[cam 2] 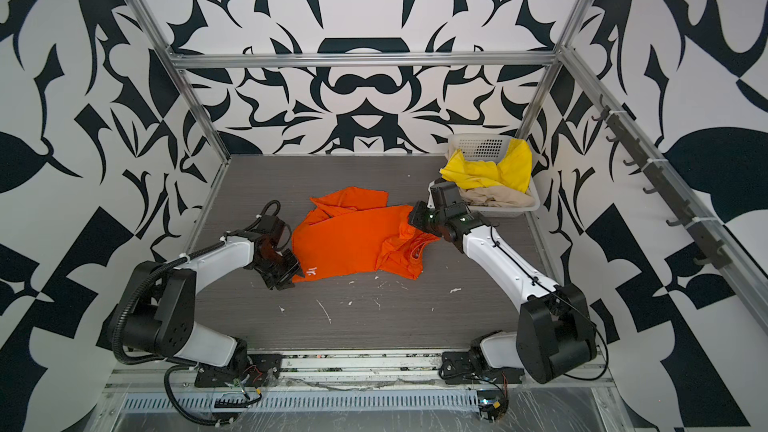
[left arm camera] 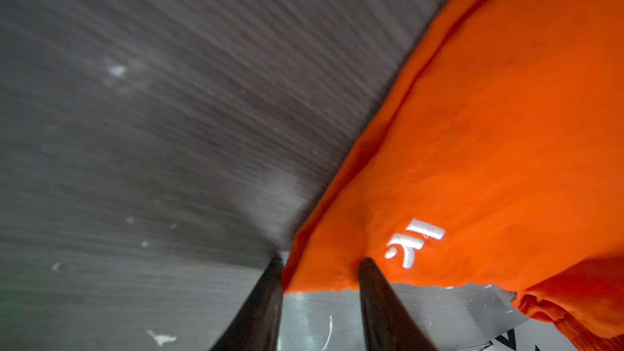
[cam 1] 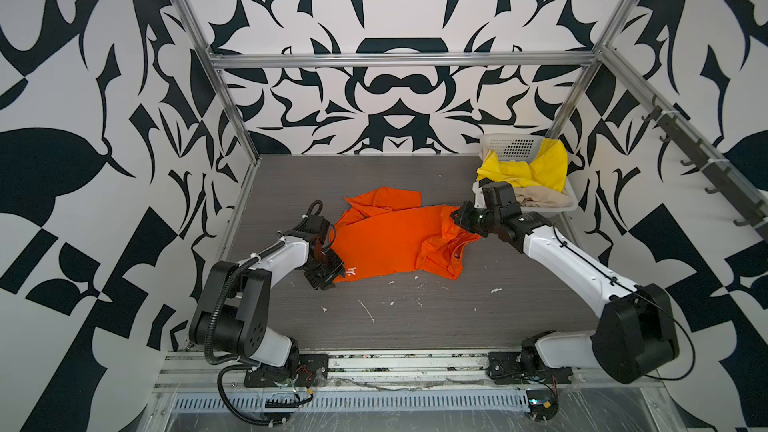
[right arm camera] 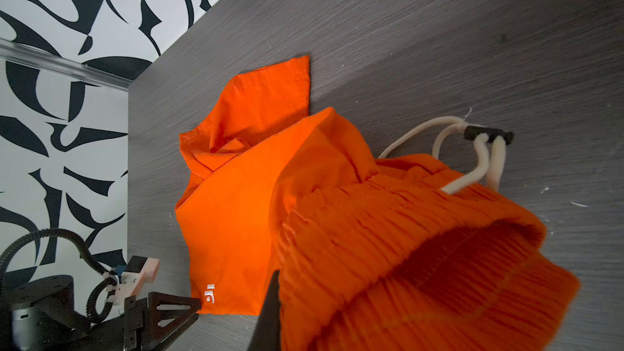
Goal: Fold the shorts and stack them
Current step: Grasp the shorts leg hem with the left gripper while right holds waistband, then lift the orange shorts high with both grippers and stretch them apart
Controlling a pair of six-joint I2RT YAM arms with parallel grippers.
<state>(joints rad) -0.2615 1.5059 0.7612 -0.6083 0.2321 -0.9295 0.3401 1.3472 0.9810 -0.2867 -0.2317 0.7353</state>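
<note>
We are gripping the limp orange shorts (cam 1: pixel 386 238) by the waistband (right arm camera: pixel 405 231) in the clamped right tool (cam 1: pixel 458 216), the left tool (left arm camera: pixel 320 260) straddling a hem corner (left arm camera: pixel 324 280), tips apart.

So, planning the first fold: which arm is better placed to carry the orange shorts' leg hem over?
Probably left: the left gripper straddles the orange shorts' hem corner by the logo; the right gripper is shut on the waistband.

You have one bright orange cloth shorts (cam 1: pixel 386 243), one bright yellow cloth shorts (cam 1: pixel 534 171), one beige cloth shorts (cam 1: pixel 540 200), and one white perforated plastic basket (cam 1: pixel 505 145).
</note>
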